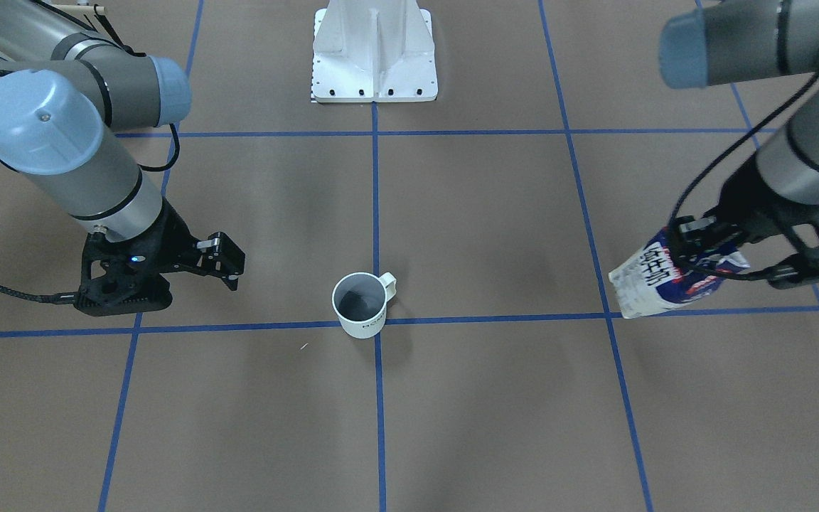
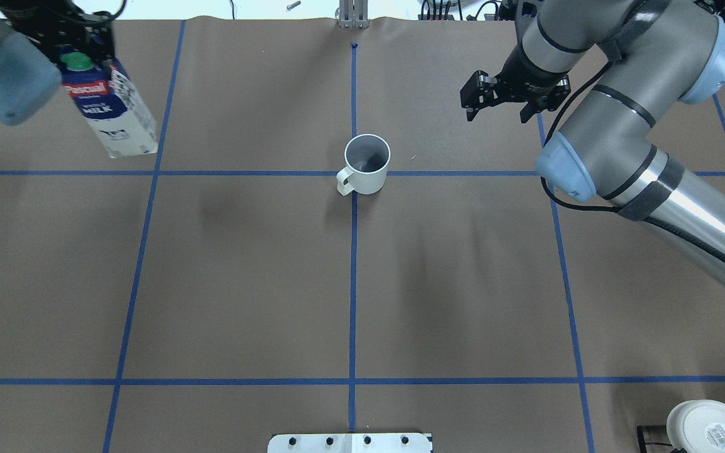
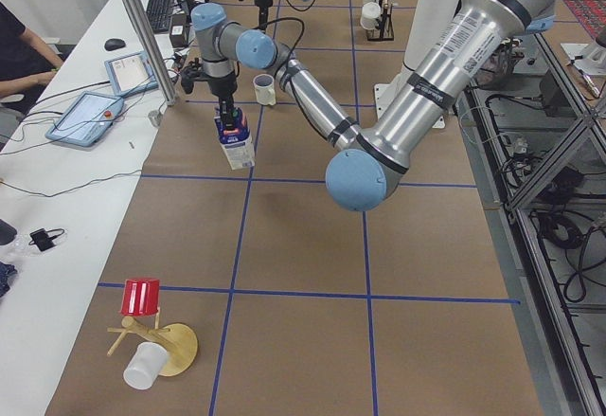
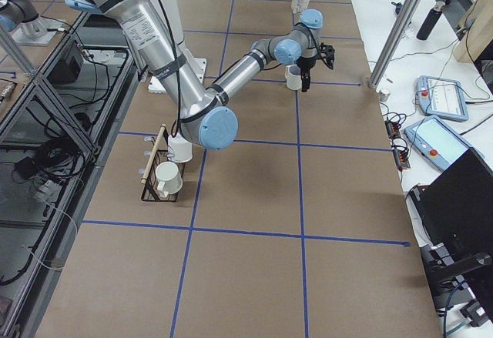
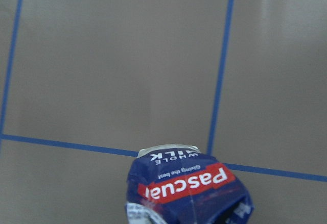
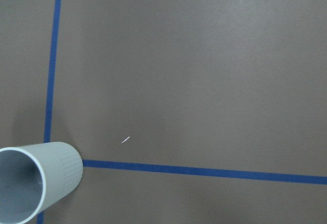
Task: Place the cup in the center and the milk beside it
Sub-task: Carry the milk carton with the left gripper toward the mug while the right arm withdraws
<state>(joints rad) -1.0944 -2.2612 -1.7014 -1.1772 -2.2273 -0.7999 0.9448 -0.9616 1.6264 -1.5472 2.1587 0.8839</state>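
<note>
The cup [image 1: 362,306], a white mug with a dark grey inside, stands upright on the center crossing [image 1: 379,323] of two blue tape lines. It also shows in the overhead view [image 2: 367,165] and the right wrist view [image 6: 30,183]. My left gripper [image 1: 697,245] is shut on the top of the milk [image 1: 665,281], a blue and white carton with a green cap [image 2: 111,110]. It hangs tilted above the table, far from the cup, and also shows in the left wrist view [image 5: 189,188]. My right gripper [image 2: 494,115] is open and empty, off to the cup's side [image 1: 229,263].
The robot's white base plate [image 1: 374,53] sits at the table's robot side. A white cup [image 2: 708,428] lies at the near right corner. A red cup and a white cup sit on a wooden stand [image 3: 142,298]. A rack with mugs [image 4: 166,172] stands by the right arm.
</note>
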